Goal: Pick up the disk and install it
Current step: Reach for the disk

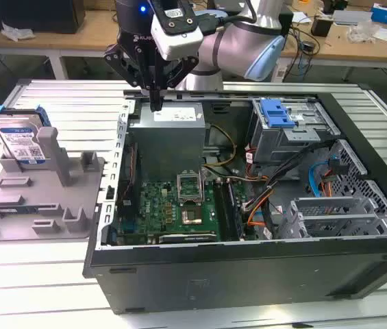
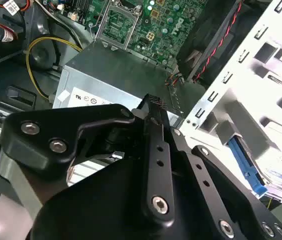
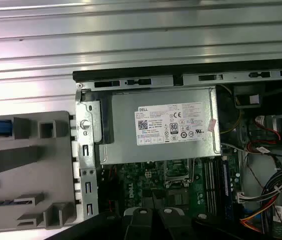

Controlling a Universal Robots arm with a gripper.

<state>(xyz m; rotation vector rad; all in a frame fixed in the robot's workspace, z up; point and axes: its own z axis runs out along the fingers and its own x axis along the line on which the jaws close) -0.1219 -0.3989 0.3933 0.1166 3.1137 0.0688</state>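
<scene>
Your disk (image 1: 20,140) stands on edge in the grey fixture (image 1: 42,199), with its label facing the camera and its blue bracket (image 1: 8,112) wrapped round the top and side. It leans against one of the fixture's upright posts. The fixture lies on the slatted table (image 1: 63,96), just outside the case (image 1: 248,274).

Reading the exterior view as a clock face centred on the gripper (image 1: 155,104), the disk sits at about 9 o'clock, a touch low, and well apart from it. The case wall and a stretch of table lie between them. Nothing touches the disk.

Your gripper points straight down with its fingers drawn together to a narrow tip, and it holds nothing. It hangs over the far edge of the power supply (image 1: 169,140), close above it. I cannot tell whether it touches. In the second wrist view the closed fingers (image 2: 153,130) run up the middle, with the power supply (image 2: 116,75) beyond them. In the first wrist view you can see its white sticker (image 3: 173,124) and the fixture (image 3: 31,165) beside the case.

From the gripper, the board (image 1: 166,202) lies at 6 o'clock past the power supply. The blue latch (image 1: 277,113) on the drive cage is at 3 o'clock, and the loose cables (image 1: 261,199) are near 4 o'clock.
</scene>
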